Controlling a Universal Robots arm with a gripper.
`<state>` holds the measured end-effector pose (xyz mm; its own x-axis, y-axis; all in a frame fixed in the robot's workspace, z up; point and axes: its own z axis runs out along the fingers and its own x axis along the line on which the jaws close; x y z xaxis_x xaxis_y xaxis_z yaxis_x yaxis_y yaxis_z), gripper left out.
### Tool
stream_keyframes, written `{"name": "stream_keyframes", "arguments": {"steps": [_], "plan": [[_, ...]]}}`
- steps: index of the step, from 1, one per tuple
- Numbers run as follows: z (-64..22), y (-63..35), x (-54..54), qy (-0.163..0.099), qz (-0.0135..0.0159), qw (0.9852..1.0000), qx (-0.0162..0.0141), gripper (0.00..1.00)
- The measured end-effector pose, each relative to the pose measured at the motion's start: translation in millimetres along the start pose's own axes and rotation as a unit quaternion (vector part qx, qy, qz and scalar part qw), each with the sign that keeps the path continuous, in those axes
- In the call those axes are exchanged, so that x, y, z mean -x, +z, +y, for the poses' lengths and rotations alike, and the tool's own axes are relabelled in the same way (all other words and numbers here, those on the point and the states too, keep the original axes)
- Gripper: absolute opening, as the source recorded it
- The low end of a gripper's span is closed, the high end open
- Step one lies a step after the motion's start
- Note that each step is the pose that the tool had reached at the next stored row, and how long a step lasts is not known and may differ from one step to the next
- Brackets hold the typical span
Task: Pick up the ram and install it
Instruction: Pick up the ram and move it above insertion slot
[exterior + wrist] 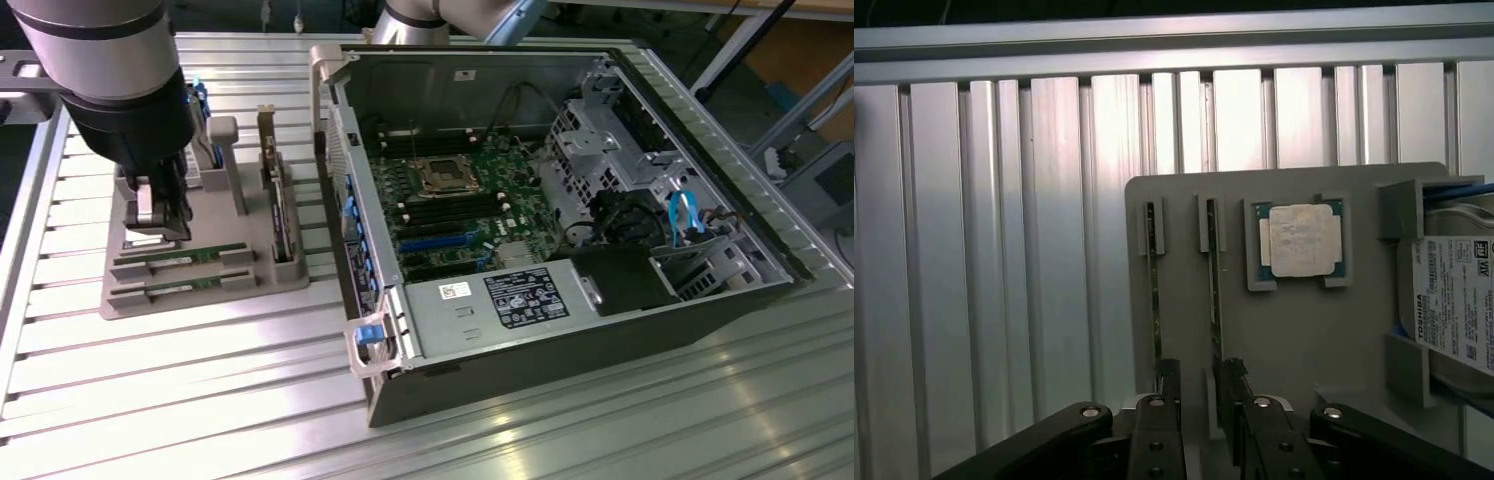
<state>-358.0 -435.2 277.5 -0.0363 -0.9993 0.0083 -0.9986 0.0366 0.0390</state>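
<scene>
Evidently released and holding nothing, the fingers [1170, 382] hang spread to either side of one end of the ram [1213, 290]. It stands on edge in a slot of the grey holder [1304, 340], presumably so its flat faces can be pinched. A second stick [1155, 290] stands just beside it, with the processor [1300, 240] and hard drive [1454, 300] farther along the holder, which rests on the ribbed surface [1004, 250].

Arm [118, 75] stands vertical above the grey holder tray [274, 282], wrist pointing straight down. Claw [156, 228] sits low over the tray's slotted end, jaws spread wide, fingertips [1169, 385] just clear of the tray.
</scene>
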Motion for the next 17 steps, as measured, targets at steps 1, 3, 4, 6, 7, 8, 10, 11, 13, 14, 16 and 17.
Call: {"name": "stream_keyframes", "arguments": {"steps": [1,3,4,6,7,8,10,11,13,14,16,17], "plan": [[0.0,1.1,0.0,0.0,0.0,1.0,0.0,0.3],[-0.2,5.0,0.0,0.0,0.0001,1.0,0.0001,0.3],[-0.3,6.4,0.0,0.0,0.0001,1.0,0.0001,0.3],[-0.3,8.8,0.1,0.0,0.0,1.0,0.0,0.3],[-0.4,10.0,0.0,0.0,0.0,1.0,0.0,0.3],[-0.4,11.0,0.1,0.0,0.0,1.0,0.0,0.3],[-0.5,13.2,0.1,0.0,0.0,1.0,0.0,0.3],[-0.6,14.2,0.1,0.0,0.0,1.0,0.0,0.3],[-0.6,16.1,0.1,0.0,0.0,1.0,0.0001,0.3],[-0.7,17.2,0.1,0.0,0.0,1.0,0.0,0.3],[-0.8,19.7,0.1,0.0,0.0,1.0,0.0,0.3],[-0.8,21.5,0.2,0.0,0.0,1.0,0.0001,0.3]]}}
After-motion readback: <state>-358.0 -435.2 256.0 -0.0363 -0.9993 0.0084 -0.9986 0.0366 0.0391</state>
